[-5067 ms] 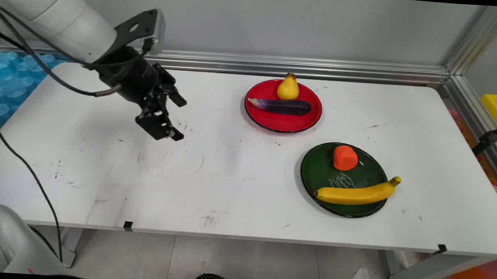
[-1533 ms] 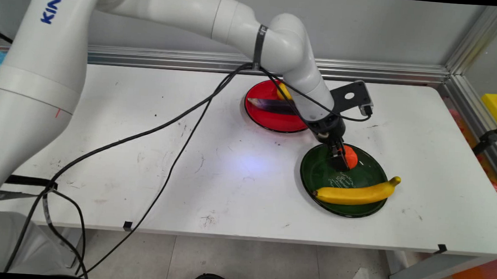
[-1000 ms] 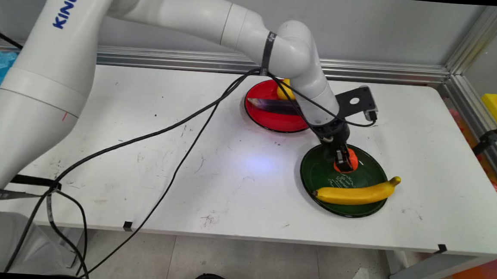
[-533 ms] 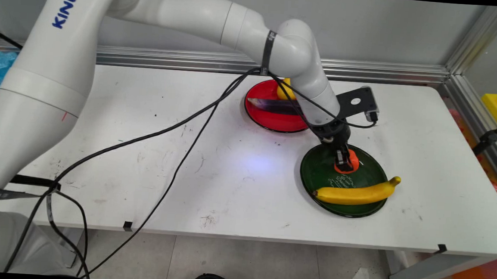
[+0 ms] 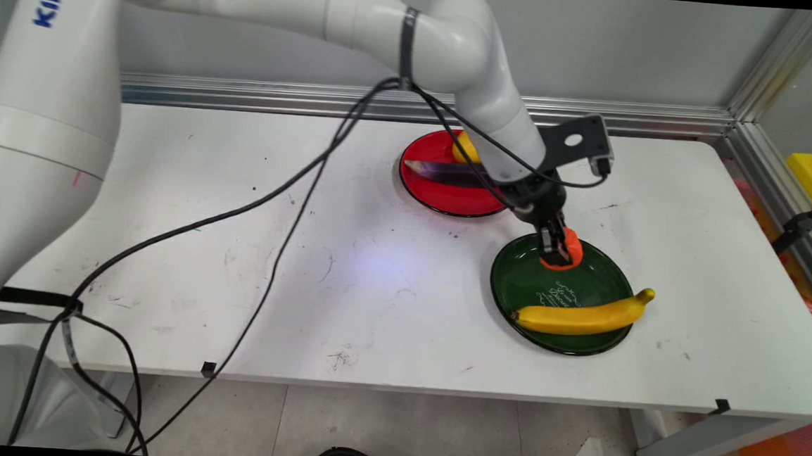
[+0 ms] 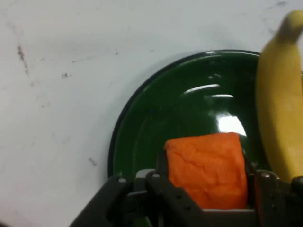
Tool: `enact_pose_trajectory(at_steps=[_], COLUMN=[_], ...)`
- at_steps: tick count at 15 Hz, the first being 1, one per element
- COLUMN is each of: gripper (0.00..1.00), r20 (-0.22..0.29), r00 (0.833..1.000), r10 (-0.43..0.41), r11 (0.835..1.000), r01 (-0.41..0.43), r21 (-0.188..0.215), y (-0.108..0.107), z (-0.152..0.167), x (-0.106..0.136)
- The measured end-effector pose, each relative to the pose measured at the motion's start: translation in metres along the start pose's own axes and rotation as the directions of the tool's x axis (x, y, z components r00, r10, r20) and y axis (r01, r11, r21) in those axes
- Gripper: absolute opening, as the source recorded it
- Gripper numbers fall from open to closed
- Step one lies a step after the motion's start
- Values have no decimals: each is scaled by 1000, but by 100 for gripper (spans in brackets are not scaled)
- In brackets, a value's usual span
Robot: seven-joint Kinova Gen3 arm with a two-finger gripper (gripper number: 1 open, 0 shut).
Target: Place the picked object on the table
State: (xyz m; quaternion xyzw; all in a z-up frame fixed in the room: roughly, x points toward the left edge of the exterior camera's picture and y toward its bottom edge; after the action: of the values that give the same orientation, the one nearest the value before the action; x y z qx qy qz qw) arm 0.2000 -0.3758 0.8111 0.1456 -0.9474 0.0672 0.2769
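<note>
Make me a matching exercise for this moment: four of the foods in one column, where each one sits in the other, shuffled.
Things:
1. orange chunk
2. banana
3. pear
4. eggplant

Places:
A. lying across the red plate, partly behind the arm
B. at the red plate's far edge
C. on the green plate's near side, tip past the rim
D. clamped in the tool above the green plate

Pairs: 1-D, 2-C, 3-B, 4-A
</note>
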Motion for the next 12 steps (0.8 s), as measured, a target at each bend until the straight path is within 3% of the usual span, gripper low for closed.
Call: enact_pose_trajectory(at_steps=[5, 12], gripper=[0, 0], r20=[-5, 39], r00=[1000, 997], r10=[-26, -70], r11=[1000, 997], r01=[26, 69], r21=[15, 31], y=[14, 28], z=[-59, -140], x=[-13, -66])
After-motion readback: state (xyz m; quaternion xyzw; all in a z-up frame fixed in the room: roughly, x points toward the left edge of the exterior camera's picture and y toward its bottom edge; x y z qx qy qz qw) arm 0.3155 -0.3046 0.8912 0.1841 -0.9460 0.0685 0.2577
